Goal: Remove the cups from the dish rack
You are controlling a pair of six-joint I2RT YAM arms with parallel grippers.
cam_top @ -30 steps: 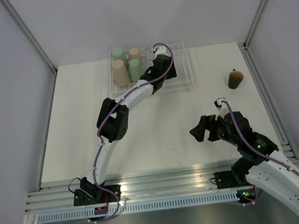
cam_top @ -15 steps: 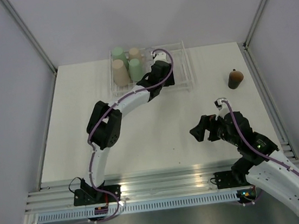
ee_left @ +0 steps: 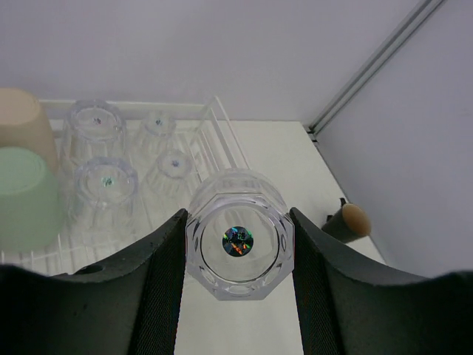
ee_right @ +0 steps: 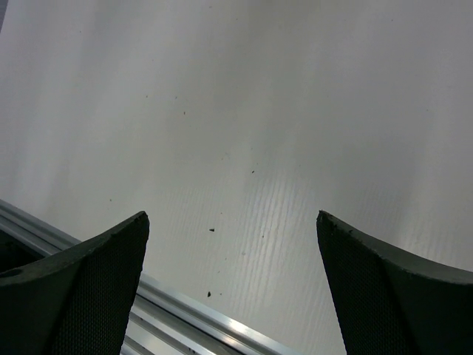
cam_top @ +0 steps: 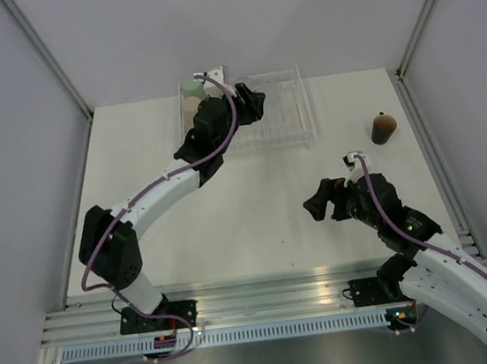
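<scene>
Since a clear cup [ee_left: 239, 244] is seen clamped, base towards the camera, between the fingers of the left gripper [ee_left: 237, 231], the step in hand is judged to be the removal of that cup from the dish rack [cam_top: 288, 121]. The cup is held over the rack, apparently raised off the wire, though clearance cannot be confirmed. Several further clear cups [ee_left: 98, 124], a green tumbler [ee_left: 26, 198] and a beige tumbler [ee_left: 21, 118] are noted in the rack beyond it. One dark brown cup [cam_top: 383, 127] stands on the table [cam_top: 255, 207], well to the right of the rack. The right gripper [cam_top: 321, 209] is held spread wide and empty over bare table. For the next move, the held cup would need to be carried past the rack edge, handed over to the right gripper, and only then released.
</scene>
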